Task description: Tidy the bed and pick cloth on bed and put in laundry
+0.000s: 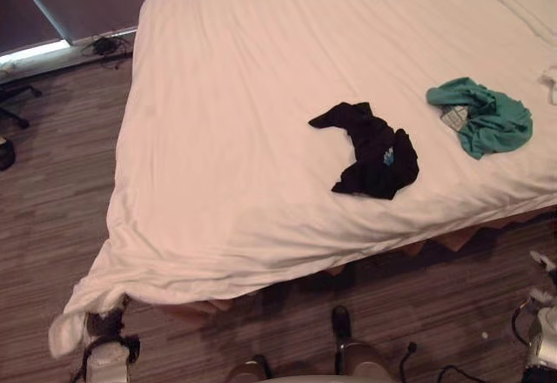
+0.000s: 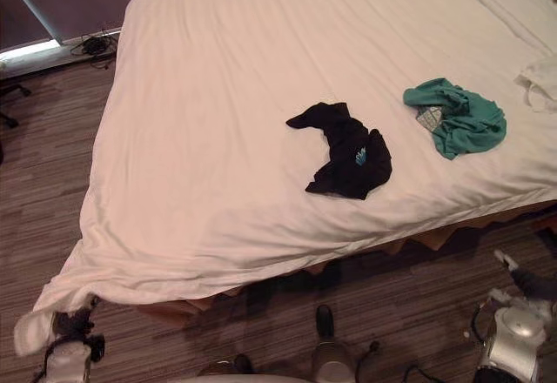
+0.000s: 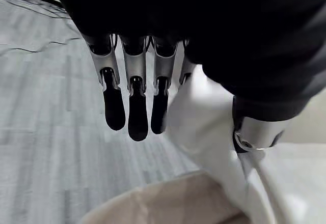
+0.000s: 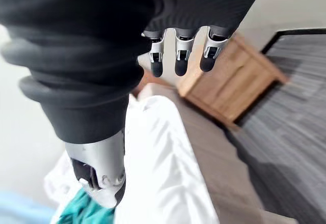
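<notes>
The left hand (image 3: 136, 107), fingers straight, touches the sheet (image 1: 65, 331) at the bed's (image 1: 305, 35) near-left corner; the right hand (image 4: 177, 63) hangs with loose fingers. A tug may slide the black cloth (image 1: 374, 152) off.

Smooth cloth bed sheet (image 1: 261, 139); matt wood-grain floor (image 1: 52, 218)

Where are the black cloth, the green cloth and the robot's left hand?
black cloth (image 1: 379, 152), left eye view, on its middle.
green cloth (image 1: 496, 124), left eye view, on its middle.
left hand (image 3: 137, 89), left wrist view, on a finger.
</notes>
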Robot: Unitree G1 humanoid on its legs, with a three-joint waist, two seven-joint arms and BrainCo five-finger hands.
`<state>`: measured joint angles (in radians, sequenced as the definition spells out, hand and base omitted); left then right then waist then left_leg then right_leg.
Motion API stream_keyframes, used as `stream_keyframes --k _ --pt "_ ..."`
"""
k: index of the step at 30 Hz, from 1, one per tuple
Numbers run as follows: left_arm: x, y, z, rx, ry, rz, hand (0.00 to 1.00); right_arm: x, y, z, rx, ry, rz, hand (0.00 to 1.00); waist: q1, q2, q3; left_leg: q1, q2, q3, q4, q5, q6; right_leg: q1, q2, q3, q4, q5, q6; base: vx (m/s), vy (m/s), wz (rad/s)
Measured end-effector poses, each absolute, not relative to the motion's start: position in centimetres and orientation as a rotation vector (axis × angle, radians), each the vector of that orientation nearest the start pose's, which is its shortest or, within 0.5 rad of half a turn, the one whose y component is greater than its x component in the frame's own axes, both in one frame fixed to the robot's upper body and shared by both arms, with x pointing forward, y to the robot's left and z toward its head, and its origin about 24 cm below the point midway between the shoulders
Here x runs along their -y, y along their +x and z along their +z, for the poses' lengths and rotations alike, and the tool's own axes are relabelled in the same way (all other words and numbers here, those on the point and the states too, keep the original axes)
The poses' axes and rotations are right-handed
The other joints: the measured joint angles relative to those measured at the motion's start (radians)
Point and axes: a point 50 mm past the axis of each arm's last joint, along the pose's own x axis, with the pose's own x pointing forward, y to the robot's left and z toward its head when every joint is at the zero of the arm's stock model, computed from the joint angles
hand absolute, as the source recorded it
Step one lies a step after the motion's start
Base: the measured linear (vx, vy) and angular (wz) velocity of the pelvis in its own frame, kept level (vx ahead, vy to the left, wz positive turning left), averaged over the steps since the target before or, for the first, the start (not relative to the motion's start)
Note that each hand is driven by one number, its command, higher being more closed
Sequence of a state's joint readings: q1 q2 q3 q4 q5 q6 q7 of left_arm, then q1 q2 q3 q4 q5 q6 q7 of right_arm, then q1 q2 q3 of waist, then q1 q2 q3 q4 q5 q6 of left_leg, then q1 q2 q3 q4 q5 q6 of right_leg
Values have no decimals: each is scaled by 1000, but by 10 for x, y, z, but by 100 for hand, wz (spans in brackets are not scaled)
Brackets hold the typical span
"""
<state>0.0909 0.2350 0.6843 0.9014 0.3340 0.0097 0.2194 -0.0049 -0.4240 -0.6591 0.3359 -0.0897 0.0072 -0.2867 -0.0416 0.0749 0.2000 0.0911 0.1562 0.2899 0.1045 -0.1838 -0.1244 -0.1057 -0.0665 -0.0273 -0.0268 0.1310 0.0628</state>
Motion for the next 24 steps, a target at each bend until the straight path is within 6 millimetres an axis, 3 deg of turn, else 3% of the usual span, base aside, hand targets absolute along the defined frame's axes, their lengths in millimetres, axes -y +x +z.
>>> stream_keyframes --k 1,2,4,6,7,8,9,11,14,16,18,21,24 --pt "-333 53 -119 -1074 276 848 0 390 192 66 -122 -447 -916 100 1 -4 -2 1 0 -3 -1 0 -1 6 0 -4 -8 2 2 10 10 8" --pt "-330 43 -122 -1108 261 856 0 386 197 69 -107 -460 -888 100 2 -4 -2 1 1 -6 -1 1 -1 9 0 -7 -13 2 2 10 0 15" --pt "-310 4 -136 -1239 191 870 0 353 234 94 20 -509 -697 100 6 -8 -3 -8 -1 -20 -4 7 -1 13 -4 -22 -24 6 2 -8 -4 20" --pt "-297 -5 -142 -1281 162 850 0 329 254 109 107 -530 -575 100 7 -11 -2 -11 -4 -27 -7 14 0 12 -7 -26 -38 17 2 -12 -9 12" --pt "-287 -6 -147 -1301 145 819 0 308 268 120 173 -541 -473 100 21 -14 0 -17 -7 -31 -11 20 0 11 -7 -28 -50 27 0 -36 -18 8" --pt "-275 -3 -152 -1307 125 766 0 280 285 130 239 -550 -347 100 39 -19 3 -26 -11 -40 -15 28 -2 6 -7 -31 -52 32 -3 -56 -17 11" --pt "-270 0 -153 -1305 121 742 0 268 290 135 267 -550 -301 100 45 -23 5 -31 -13 -42 -15 31 -1 2 -8 -35 -52 33 -4 -73 -23 15" --pt "-254 13 -158 -1278 100 668 0 219 311 158 394 -516 -83 100 58 -43 23 -79 -15 -67 -1 43 -2 -29 -14 -54 -48 43 -11 -110 -43 27" --pt "-243 34 -159 -1220 89 602 0 182 322 185 512 -481 71 100 65 -57 67 -138 -18 -90 35 44 -2 -64 -22 -66 -41 52 -13 -111 -27 24" --pt "-236 55 -156 -1147 89 553 0 163 327 205 580 -446 156 100 65 -55 118 -179 -20 -103 64 43 -2 -90 -26 -82 -24 53 -13 -128 -29 23" --pt "-229 86 -150 -1035 86 507 0 136 328 224 649 -400 278 100 85 -45 174 -253 -20 -117 102 43 -1 -151 -36 -87 -2 59 -16 -148 -13 15" --pt "-219 116 -142 -944 107 437 0 113 328 236 691 -377 379 100 88 -19 233 -319 -19 -146 134 46 0 -193 -39 -109 10 69 -22 -92 -11 23" --pt "-209 148 -133 -858 149 373 0 82 339 225 628 -362 483 100 114 3 253 -432 -18 -157 163 52 -2 -294 -39 -113 21 82 -26 -76 -10 12"
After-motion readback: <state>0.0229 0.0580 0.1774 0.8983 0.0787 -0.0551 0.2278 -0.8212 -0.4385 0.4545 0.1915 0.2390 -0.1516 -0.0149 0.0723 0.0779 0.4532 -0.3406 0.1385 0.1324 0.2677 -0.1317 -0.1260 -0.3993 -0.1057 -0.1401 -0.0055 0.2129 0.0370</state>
